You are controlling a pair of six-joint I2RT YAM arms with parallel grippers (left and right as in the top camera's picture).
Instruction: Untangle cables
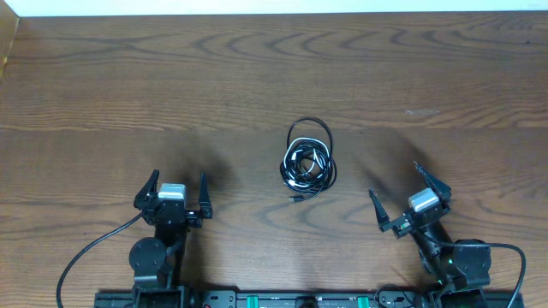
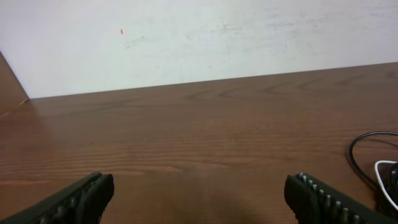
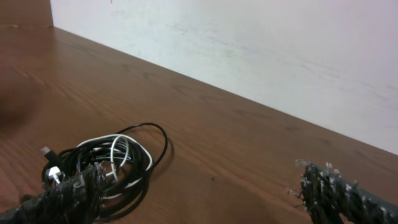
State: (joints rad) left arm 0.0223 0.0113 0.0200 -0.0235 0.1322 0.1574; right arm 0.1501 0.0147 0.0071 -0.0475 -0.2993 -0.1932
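The cables [image 1: 307, 162] lie in one tangled coil of black cords and a white cord at the table's middle, with a small plug end sticking out at the front. In the right wrist view the cables [image 3: 118, 163] sit at the lower left, partly behind my left finger. In the left wrist view only the edge of the cables [image 2: 379, 168] shows at the far right. My left gripper [image 1: 175, 193] is open and empty, left of the coil. My right gripper [image 1: 402, 197] is open and empty, right of the coil.
The wooden table [image 1: 257, 77] runs back to a white wall [image 3: 261, 56]. A raised wooden edge [image 1: 8, 47] stands at the far left. Thick black arm wires [image 1: 86, 252] loop near the front edge by both arm bases.
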